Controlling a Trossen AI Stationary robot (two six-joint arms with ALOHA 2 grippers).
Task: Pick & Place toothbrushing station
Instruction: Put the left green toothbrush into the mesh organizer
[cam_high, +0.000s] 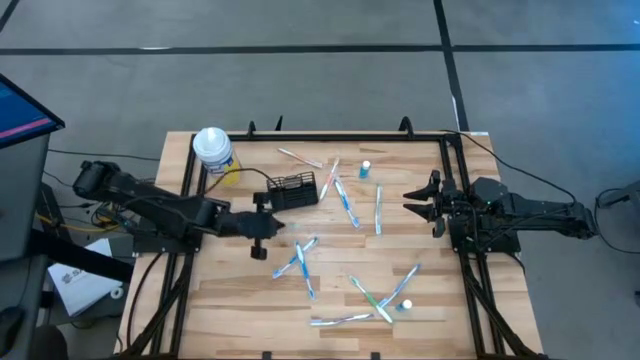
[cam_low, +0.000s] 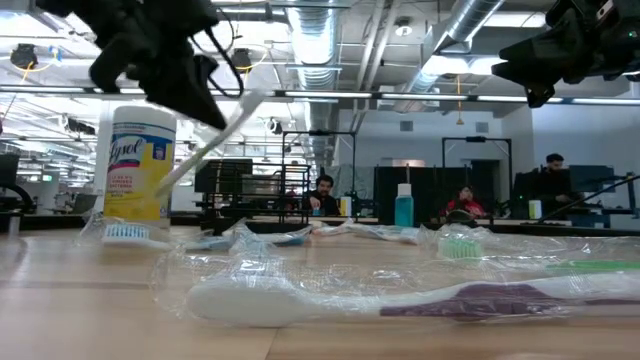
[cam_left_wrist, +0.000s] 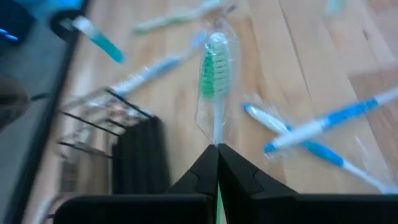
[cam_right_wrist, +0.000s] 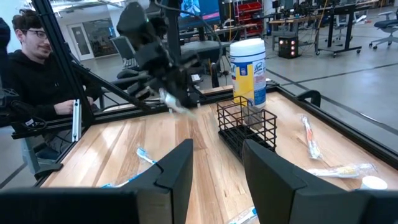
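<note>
High cam is overhead, straight down, far enough to take in the whole table (cam_high: 230, 300) with the left arm at frame left and the right arm at frame right. Low cam sits at tabletop height, looking level across the wood into the room, with a wrapped toothbrush (cam_low: 400, 298) very close in the lower frame. Left wrist cam looks down at the tabletop from close range, right wrist cam looks level across the table; all four views share the black mesh caddy (cam_right_wrist: 246, 127) area, and low and right wrist both catch the yellow canister (cam_low: 139, 165).
</note>
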